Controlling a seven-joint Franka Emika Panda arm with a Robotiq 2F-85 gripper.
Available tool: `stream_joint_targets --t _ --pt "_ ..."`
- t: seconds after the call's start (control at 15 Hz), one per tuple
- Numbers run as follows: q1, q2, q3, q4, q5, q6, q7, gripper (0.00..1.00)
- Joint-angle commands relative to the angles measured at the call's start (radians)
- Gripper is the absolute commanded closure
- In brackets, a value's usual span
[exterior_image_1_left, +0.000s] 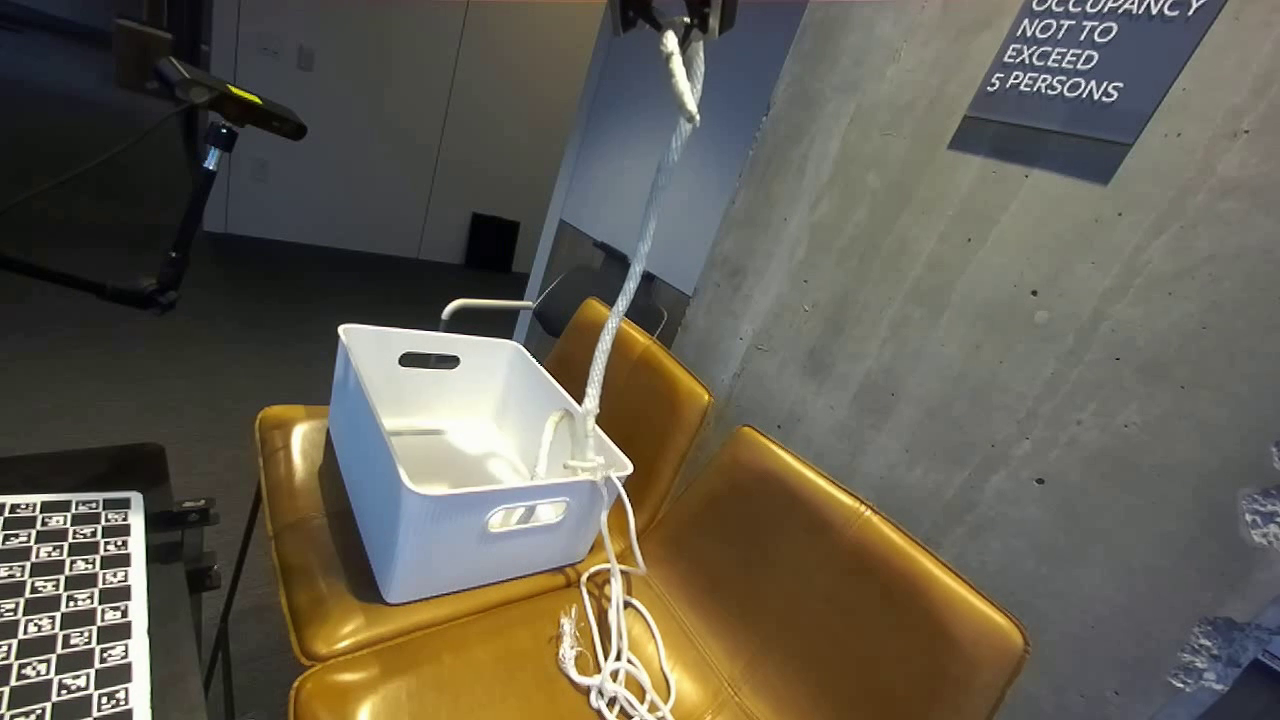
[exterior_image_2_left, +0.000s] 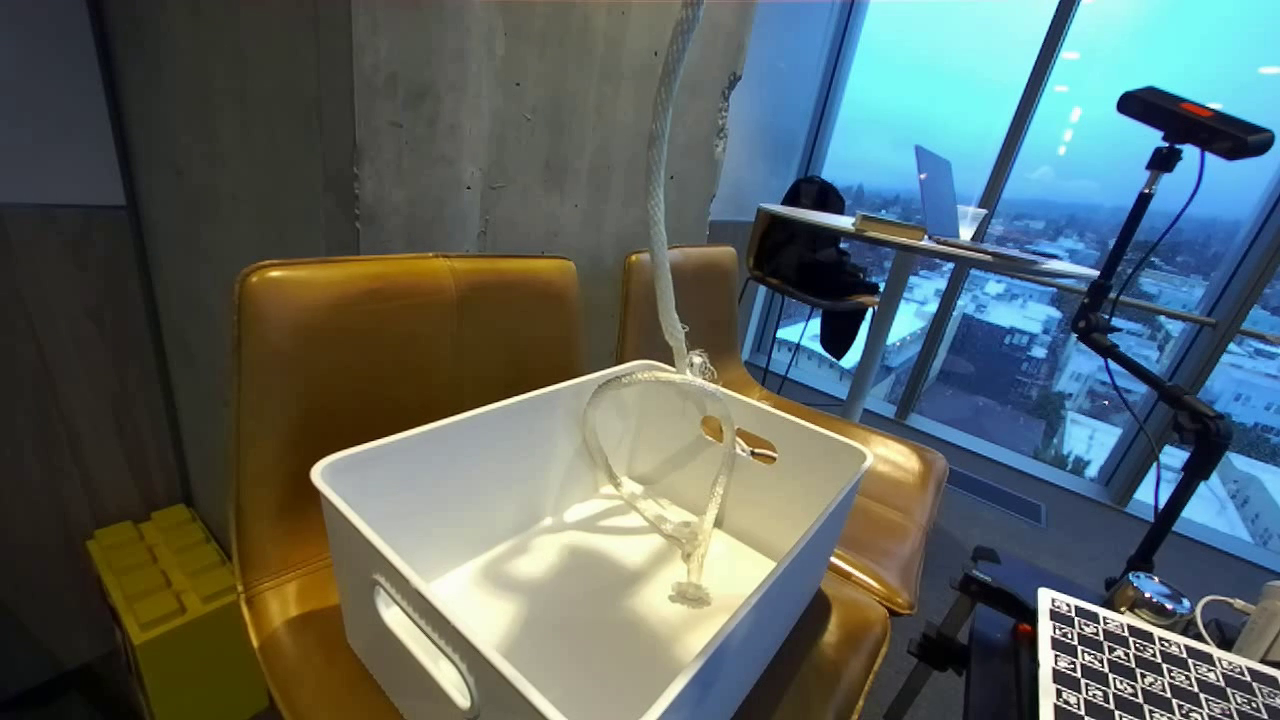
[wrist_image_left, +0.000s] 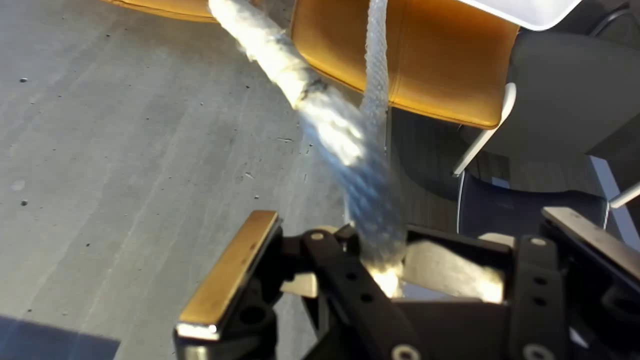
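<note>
A thick white braided rope (exterior_image_1_left: 640, 250) hangs from my gripper (exterior_image_1_left: 675, 18) at the top edge of an exterior view, with its short end folded down beside the main length. In the wrist view the rope (wrist_image_left: 370, 190) runs blurred and close up into the jaws, which are shut on it. Down below, the rope (exterior_image_2_left: 660, 200) reaches the rim of a white plastic bin (exterior_image_2_left: 480, 420). A loop of rope (exterior_image_2_left: 590, 430) with a knotted, frayed end hangs inside that bin. My gripper itself is outside this exterior view.
Tan leather chairs (exterior_image_1_left: 800, 560) stand under and beside the bin. Thin white cord (exterior_image_1_left: 620, 660) lies piled on a seat. A concrete wall (exterior_image_1_left: 950, 330) rises behind the chairs. Nearby are a checkered board (exterior_image_1_left: 70, 600) and a camera on an arm (exterior_image_1_left: 230, 100). A yellow block (exterior_image_2_left: 170, 590) sits low down.
</note>
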Motion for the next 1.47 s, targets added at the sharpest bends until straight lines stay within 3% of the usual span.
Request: stream_joint_targets --t 0.0,0.27,0.67,1.07,1.4 --pt "-0.022 -0.053 -0.031 0.069 0.041 -0.07 -0.041 1.0" --pt "-0.057 -0.067 -0.086 0.164 0.085 -0.118 -0.082 1.0" --pt "-0.087 -0.097 -0.13 0.076 0.096 -0.085 -0.133 1.0" --pt "-0.071 -0.088 -0.113 0.006 0.078 -0.067 -0.115 1.0" --pt "-0.027 -0.049 -0.058 0.011 0.041 -0.05 -0.076 1.0"
